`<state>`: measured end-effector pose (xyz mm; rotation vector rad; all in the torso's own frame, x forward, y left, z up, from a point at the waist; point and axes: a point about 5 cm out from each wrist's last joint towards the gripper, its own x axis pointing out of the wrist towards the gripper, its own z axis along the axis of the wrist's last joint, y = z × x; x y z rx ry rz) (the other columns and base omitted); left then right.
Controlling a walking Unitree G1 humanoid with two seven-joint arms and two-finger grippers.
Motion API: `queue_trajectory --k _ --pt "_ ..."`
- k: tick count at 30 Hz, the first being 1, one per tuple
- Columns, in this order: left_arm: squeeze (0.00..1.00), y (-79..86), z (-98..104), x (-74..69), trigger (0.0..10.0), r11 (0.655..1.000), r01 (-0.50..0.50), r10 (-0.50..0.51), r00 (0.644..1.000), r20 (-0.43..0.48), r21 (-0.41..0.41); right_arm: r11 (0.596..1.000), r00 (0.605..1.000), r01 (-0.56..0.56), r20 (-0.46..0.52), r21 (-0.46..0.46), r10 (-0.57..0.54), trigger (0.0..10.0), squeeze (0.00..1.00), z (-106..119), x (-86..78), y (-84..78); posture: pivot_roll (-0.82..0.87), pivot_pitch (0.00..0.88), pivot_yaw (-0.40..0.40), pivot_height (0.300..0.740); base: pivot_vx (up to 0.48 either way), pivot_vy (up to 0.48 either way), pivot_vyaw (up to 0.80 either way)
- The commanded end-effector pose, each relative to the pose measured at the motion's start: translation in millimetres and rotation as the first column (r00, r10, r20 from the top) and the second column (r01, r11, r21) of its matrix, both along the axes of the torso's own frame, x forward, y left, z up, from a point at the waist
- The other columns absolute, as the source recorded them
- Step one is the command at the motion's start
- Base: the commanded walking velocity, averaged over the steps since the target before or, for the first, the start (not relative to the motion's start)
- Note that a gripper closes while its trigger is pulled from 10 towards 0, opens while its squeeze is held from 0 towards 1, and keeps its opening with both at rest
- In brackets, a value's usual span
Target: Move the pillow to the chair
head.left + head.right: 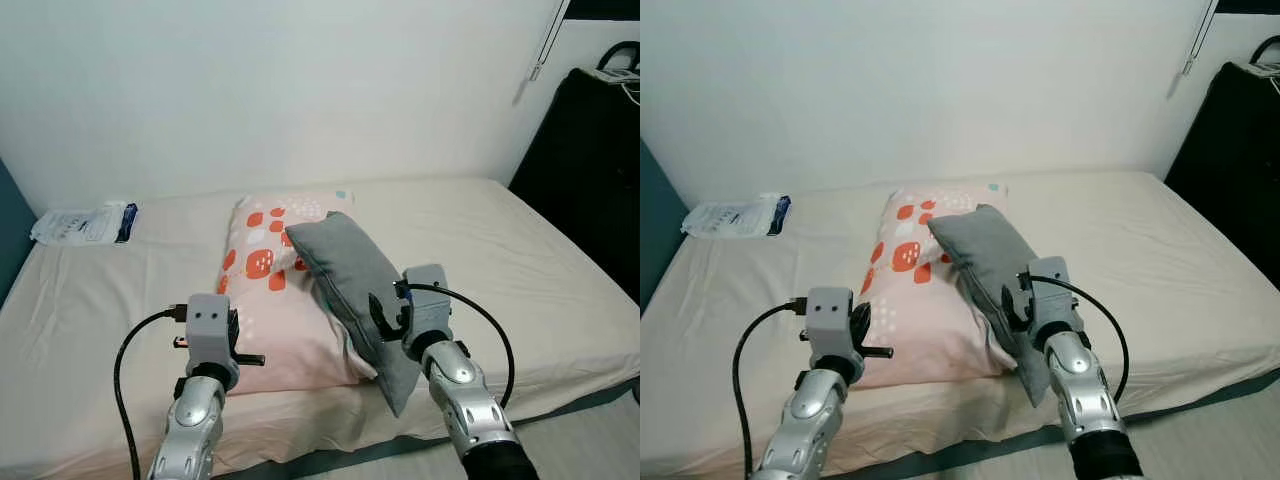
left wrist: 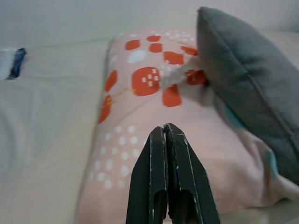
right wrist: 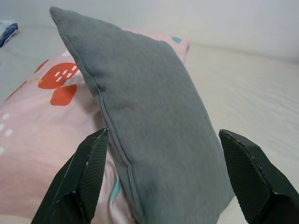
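A grey pillow (image 1: 345, 270) leans tilted on a pink pillow (image 1: 265, 290) with red and white spots, both near the front edge of the bed (image 1: 500, 260). My right gripper (image 3: 163, 135) is open, its two fingers straddling the near end of the grey pillow (image 3: 154, 107) without closing on it. In the left eye view it sits at the pillow's lower right side (image 1: 385, 322). My left gripper (image 2: 164, 129) is shut with nothing in it, pointing at the pink pillow (image 2: 140, 116) from just in front of its near left corner (image 1: 245, 357).
A white plastic package (image 1: 85, 222) lies at the bed's far left by the wall. A tall black object (image 1: 590, 180) stands to the right of the bed. Bare sheet stretches right of the pillows. The dark bed edge (image 1: 400, 445) runs below my arms.
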<state>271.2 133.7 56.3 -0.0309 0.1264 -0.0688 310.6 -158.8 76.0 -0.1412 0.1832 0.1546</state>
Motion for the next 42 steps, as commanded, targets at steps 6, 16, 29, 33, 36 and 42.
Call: queue_trajectory --k 6,16,29,33,36,42 --pt "0.00 3.4 -2.2 -1.7 10.0 1.000 -0.013 0.013 1.000 -0.017 -0.005 0.999 1.000 -0.008 0.000 0.042 0.008 10.0 0.00 -0.2 1.1 6.6 0.04 0.000 -0.075 0.740 0.000 -0.400 0.40" --pt "0.00 5.9 -2.1 -1.0 10.0 1.000 -0.021 0.021 1.000 -0.014 -0.015 0.999 1.000 0.008 -0.006 0.048 -0.007 10.0 0.00 -0.8 1.2 3.1 0.04 0.000 -0.069 0.740 0.000 0.000 0.00" --pt "0.00 8.7 -3.5 0.4 10.0 0.999 -0.027 0.028 0.999 -0.033 0.033 0.999 1.000 0.008 -0.013 0.051 -0.007 10.0 0.00 -2.6 1.1 4.6 0.05 0.000 -0.071 0.740 0.000 -0.121 0.00" --pt "0.00 8.9 -5.5 0.3 10.0 0.999 -0.032 0.034 0.998 -0.048 0.040 0.999 1.000 0.009 -0.015 0.050 -0.009 10.0 0.00 -3.1 0.7 4.3 0.05 0.000 -0.073 0.740 0.000 -0.480 0.00" --pt "0.00 11.4 -8.4 -0.9 10.0 0.998 -0.065 0.065 0.995 -0.070 0.002 0.999 1.000 0.011 -0.018 0.051 -0.010 10.0 0.00 -3.9 -0.2 3.7 0.05 0.000 -0.075 0.740 0.000 -0.160 0.00" --pt "0.00 10.7 -9.8 -2.1 10.0 0.997 -0.066 0.063 0.994 -0.085 -0.029 0.999 1.000 0.013 -0.024 0.052 -0.011 10.0 0.00 -5.4 -1.1 2.5 0.05 0.000 -0.078 0.740 0.000 0.000 0.00"
